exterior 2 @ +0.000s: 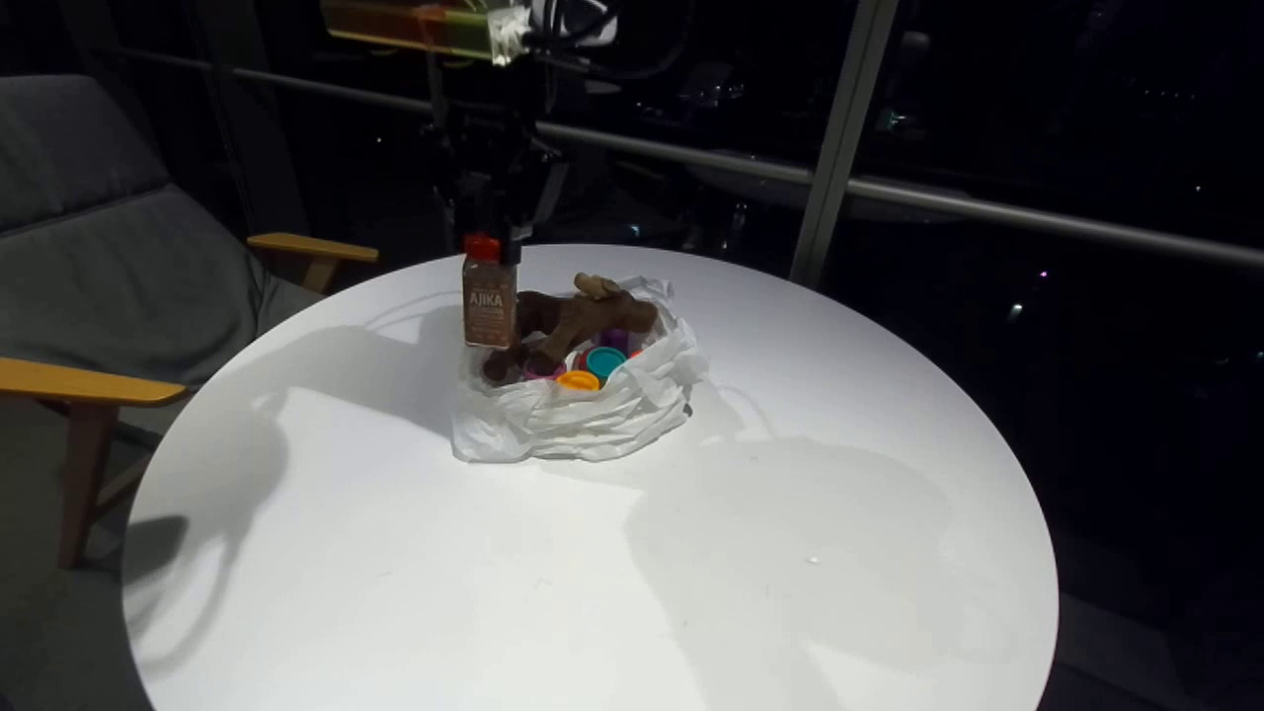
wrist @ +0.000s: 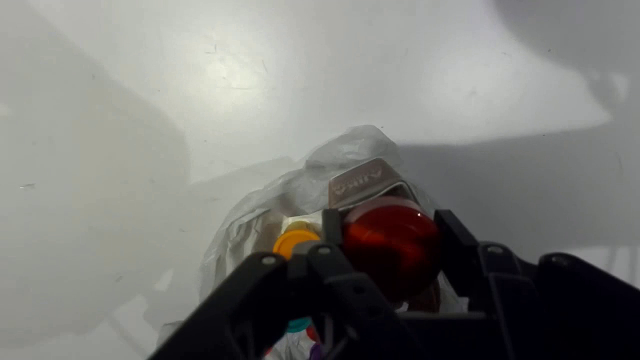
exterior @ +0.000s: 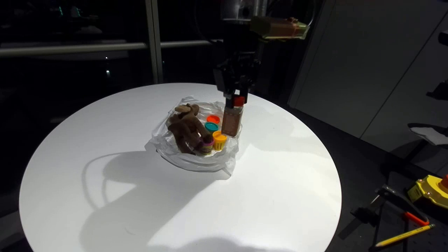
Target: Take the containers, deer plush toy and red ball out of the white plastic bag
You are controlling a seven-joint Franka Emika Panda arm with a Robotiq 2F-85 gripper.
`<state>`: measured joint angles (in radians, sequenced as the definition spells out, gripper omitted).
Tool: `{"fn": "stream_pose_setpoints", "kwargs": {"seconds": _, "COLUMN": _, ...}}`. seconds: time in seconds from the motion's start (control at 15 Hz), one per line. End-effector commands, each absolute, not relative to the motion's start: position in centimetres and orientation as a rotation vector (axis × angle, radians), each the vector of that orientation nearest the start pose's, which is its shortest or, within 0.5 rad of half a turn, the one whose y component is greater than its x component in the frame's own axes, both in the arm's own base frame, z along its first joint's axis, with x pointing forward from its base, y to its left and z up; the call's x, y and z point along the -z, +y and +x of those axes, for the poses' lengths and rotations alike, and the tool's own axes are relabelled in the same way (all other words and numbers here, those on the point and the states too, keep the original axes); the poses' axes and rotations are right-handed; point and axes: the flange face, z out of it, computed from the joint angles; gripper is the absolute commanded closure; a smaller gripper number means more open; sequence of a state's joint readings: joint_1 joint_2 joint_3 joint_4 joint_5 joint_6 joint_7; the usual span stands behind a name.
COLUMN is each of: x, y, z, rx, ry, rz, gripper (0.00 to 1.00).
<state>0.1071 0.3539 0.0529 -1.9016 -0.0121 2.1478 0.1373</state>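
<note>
In an exterior view the fingers [exterior: 229, 100] stand partway apart, gripping the red cap [exterior: 239, 101] of a reddish-brown jar [exterior: 231, 122], held slightly tilted at the edge of the crumpled, translucent white bag [exterior: 218, 163] on the surface [exterior: 245, 210]; whether it touches the bag I cannot tell. Inside lies the brown deer plush toy [exterior: 185, 128], one leg overlapping the purple-lidded tub [exterior: 207, 148], beside a yellow tub [exterior: 219, 140], a teal-lidded tub [exterior: 211, 126] and an orange-red-lidded tub [exterior: 213, 119]. In an exterior view the jar's label [exterior 2: 488, 299] reads AJIKA, its smaller print blurred; the bag's folds hide the tubs almost to their lids, and a purple object [exterior 2: 614, 339] shows only partly, by the toy. In the wrist view the glossy cap fills the gap between the fingers, covering much of the jar, while the fingers hide most of the bag's contents.
</note>
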Motion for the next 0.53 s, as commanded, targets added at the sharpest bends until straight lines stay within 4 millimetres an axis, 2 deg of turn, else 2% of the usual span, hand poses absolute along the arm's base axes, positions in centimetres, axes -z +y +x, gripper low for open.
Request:
{"fn": "stream_pose_setpoints", "kwargs": {"seconds": 0.0, "x": -33.4, "y": 4.7, "z": 56.8, "rx": -0.119, "ry": 0.104, "rz": -3.138, "gripper": 0.76}}
{"fn": "stream_pose_setpoints", "kwargs": {"seconds": 0.07, "x": -33.4, "y": 3.3, "z": 56.4, "rx": -0.116, "ry": 0.145, "rz": -3.148, "gripper": 0.76}}
{"fn": "stream_pose_setpoints", "kwargs": {"seconds": 0.33, "x": -28.6, "y": -4.1, "z": 55.6, "rx": -0.114, "ry": 0.355, "rz": -3.229, "gripper": 0.76}}
{"fn": "stream_pose_setpoints", "kwargs": {"seconds": 0.47, "x": -26.2, "y": -6.5, "z": 55.2, "rx": -0.123, "ry": 0.425, "rz": -3.25, "gripper": 0.76}}
